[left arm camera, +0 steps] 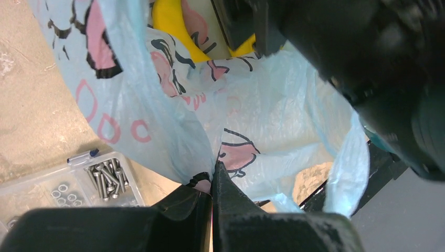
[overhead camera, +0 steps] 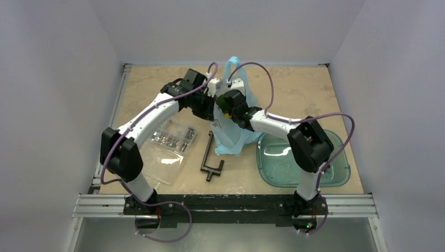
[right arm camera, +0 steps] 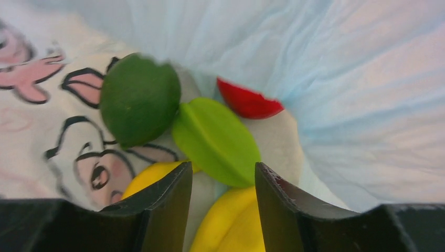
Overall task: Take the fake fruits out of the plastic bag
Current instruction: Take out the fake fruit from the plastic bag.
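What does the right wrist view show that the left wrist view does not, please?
Only the right wrist: inside the plastic bag, a round green fruit, a ridged green piece and a red fruit beyond the open right gripper. Only the left wrist: the left gripper pinching the bag's film, the screw case and the table. Both: that bag and yellow fruit.

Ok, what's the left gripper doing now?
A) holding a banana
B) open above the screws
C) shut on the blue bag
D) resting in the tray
C: the left wrist view shows the left gripper closed, with a fold of the bag pinched in it.
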### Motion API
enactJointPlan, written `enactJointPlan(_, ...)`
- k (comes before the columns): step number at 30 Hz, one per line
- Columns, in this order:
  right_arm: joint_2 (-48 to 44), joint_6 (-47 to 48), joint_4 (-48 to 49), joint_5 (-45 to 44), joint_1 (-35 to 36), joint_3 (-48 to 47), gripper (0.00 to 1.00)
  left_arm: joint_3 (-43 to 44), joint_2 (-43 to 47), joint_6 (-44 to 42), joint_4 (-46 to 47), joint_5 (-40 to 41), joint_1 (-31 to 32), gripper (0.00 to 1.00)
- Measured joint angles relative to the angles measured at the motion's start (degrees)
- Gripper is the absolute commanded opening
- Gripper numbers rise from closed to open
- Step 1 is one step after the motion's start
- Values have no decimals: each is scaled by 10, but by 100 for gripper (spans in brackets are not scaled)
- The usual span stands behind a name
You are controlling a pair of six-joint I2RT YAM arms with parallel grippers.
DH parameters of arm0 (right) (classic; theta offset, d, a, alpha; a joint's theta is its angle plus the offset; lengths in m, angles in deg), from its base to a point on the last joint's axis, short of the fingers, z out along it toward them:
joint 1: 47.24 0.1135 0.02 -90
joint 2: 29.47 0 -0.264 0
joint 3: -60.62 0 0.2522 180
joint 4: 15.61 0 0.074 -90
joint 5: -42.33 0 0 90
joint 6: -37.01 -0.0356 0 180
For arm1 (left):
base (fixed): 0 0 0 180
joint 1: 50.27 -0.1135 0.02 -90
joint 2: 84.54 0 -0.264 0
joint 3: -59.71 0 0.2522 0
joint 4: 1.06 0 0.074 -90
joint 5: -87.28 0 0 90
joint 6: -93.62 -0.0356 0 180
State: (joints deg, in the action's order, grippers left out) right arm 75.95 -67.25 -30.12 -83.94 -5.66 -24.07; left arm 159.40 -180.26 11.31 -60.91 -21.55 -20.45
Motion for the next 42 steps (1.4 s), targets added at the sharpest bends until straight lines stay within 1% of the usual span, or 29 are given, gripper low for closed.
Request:
enactJointPlan(7,52,52,3,13,-31,-36,63,1,0,-1,-4,-1,0,0)
enactJointPlan(10,77,68,3,29,-36,-54,71,1,0,-4,-4,-3,0,0)
enactJointPlan(14,98,87,3,49,-39,-70,78,1,0,-4,-6,-5,0,0)
enactJointPlan(18,115,96,-4,79,-45,-80,79,1,0,-4,-8,-9,0,0)
enactJointPlan(21,135,99,-18,96,-51,-96,77,1,0,-4,-8,-10,0,0)
enactJointPlan(22,142,100,-21,102,-53,-101,75,1,0,-4,-8,-11,0,0)
enactJointPlan(23,147,100,-23,105,-54,-105,72,1,0,-4,-8,-11,0,0)
enactJointPlan(27,162,106,-27,108,-58,-118,52,1,-1,-4,-8,-12,0,0)
enactJointPlan(34,160,107,-30,120,-60,-137,27,8,-12,-4,-10,-17,0,0)
enactJointPlan(35,158,107,-31,122,-60,-137,23,9,-13,-4,-9,-18,0,0)
enactJointPlan(36,155,107,-32,125,-60,-137,16,9,-14,-4,-10,-19,0,0)
enactJointPlan(38,142,107,-32,132,-60,-133,8,9,-17,-4,-11,-21,0,0)
enactJointPlan(42,97,106,-35,139,-60,-122,2,13,-19,-3,-7,-23,-1,0)
